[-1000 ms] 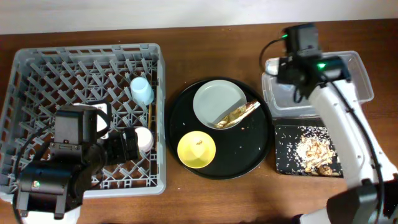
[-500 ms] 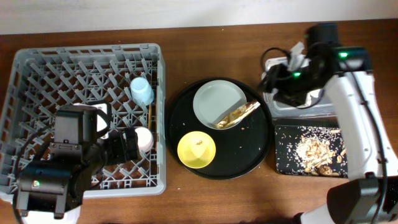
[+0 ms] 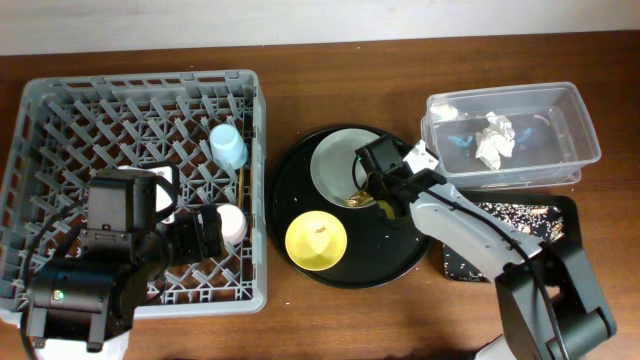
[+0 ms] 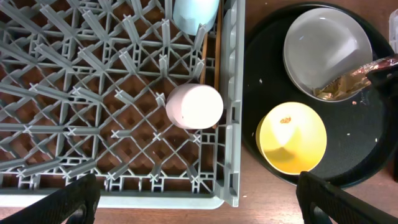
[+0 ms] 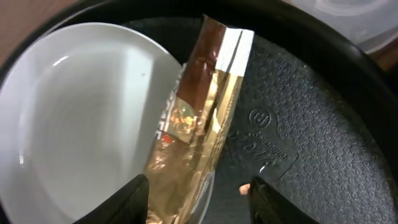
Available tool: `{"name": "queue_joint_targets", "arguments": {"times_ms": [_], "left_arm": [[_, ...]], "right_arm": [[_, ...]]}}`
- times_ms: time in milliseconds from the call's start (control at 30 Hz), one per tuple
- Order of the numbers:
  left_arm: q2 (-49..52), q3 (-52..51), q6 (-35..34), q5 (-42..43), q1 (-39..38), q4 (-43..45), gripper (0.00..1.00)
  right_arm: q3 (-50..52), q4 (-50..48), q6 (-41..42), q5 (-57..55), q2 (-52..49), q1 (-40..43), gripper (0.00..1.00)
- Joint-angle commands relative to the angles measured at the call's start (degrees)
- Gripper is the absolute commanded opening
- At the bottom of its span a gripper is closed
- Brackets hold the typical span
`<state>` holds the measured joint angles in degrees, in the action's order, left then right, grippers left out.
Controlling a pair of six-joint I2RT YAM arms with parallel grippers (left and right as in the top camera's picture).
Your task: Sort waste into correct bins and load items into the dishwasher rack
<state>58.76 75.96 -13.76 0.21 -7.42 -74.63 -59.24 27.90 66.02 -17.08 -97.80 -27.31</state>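
- Fingers (image 5: 130,202) of your right gripper (image 5: 199,185) stand apart, one on each side of the lower end of the gold-brown wrapper (image 5: 205,118). Nothing is pinched yet, and you cannot tell from here whether the pads touch the foil.
- That wrapper lies slantwise, partly across the rim of the grey-green plate (image 5: 74,124) and partly over the round black tray (image 5: 305,130). The rim props it off the flat, which is likely why you straddle it from above.
- Closing on it looks like the step in hand. Foil this light may slide or crumple, so a squeeze low on the strip seems wise.
- Its likely bin, the clear tub (image 3: 590,140), sits beyond the round tray and holds the crumpled napkin (image 3: 494,140). The shallow black tray (image 3: 565,205) with the scraps (image 3: 510,212) is half hidden under your right arm.
- Your left gripper (image 4: 198,190) hangs wide open and empty over the dishwasher rack (image 4: 74,93), well clear of the right arm's work.
- Racked below it are the pink cup (image 4: 194,106), upside down, the blue cup (image 4: 194,12) and the chopsticks (image 4: 217,62) along the wall.
- The yellow bowl (image 4: 291,138) and the plate sit on the round tray, not yet loaded.
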Motion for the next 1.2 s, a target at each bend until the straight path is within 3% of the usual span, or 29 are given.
{"name": "queue_joint_targets", "arguments": {"times_ms": [0, 200, 333, 400, 500, 600, 700, 833, 900, 933, 1000, 1167], "left_arm": [[-0.2, 0.2, -0.1, -0.2, 0.0, 0.0, 0.99], [-0.2, 0.2, -0.1, -0.2, 0.0, 0.0, 0.99], [-0.2, 0.2, -0.1, -0.2, 0.0, -0.1, 1.0], [-0.2, 0.2, -0.1, -0.2, 0.0, -0.1, 0.99], [-0.2, 0.2, -0.1, -0.2, 0.0, -0.1, 0.99], [-0.2, 0.2, -0.1, -0.2, 0.0, 0.0, 0.99], [-0.2, 0.2, -0.1, -0.2, 0.0, -0.1, 0.99], [-0.2, 0.2, -0.1, -0.2, 0.0, -0.1, 1.0], [-0.2, 0.2, -0.1, -0.2, 0.0, 0.0, 1.0], [-0.2, 0.2, -0.1, -0.2, 0.0, -0.1, 0.99], [-0.2, 0.2, -0.1, -0.2, 0.0, -0.1, 0.99], [-0.2, 0.2, -0.1, -0.2, 0.0, 0.0, 0.99]], "right_arm": [[0.7, -2.9, 0.5, -3.7, -4.3, 0.0, 0.53], [0.7, -3.3, 0.5, -6.3, -6.8, 0.0, 0.45], [-0.6, -2.4, -3.7, -6.8, -3.2, 0.0, 0.12], [-2.6, 1.2, -7.5, -6.8, 3.2, 0.0, 0.04], [-2.8, 1.9, -10.3, -7.0, 13.6, 0.0, 0.04], [-2.8, 1.8, -10.3, -19.5, 19.2, 2.6, 0.04], [-2.8, 1.4, -9.6, -20.9, 16.9, 16.8, 0.04], [-2.8, -5.0, -9.7, -6.7, 11.1, 32.1, 0.06], [-2.8, -6.7, -10.2, -2.5, 8.6, 36.3, 0.68], [-2.8, -6.5, -15.5, -1.5, 9.0, 37.3, 0.99], [-3.7, -3.7, -26.5, -1.0, 14.8, 37.5, 0.99], [-9.6, 19.9, -27.0, 1.0, 49.2, 37.5, 0.98]]}}
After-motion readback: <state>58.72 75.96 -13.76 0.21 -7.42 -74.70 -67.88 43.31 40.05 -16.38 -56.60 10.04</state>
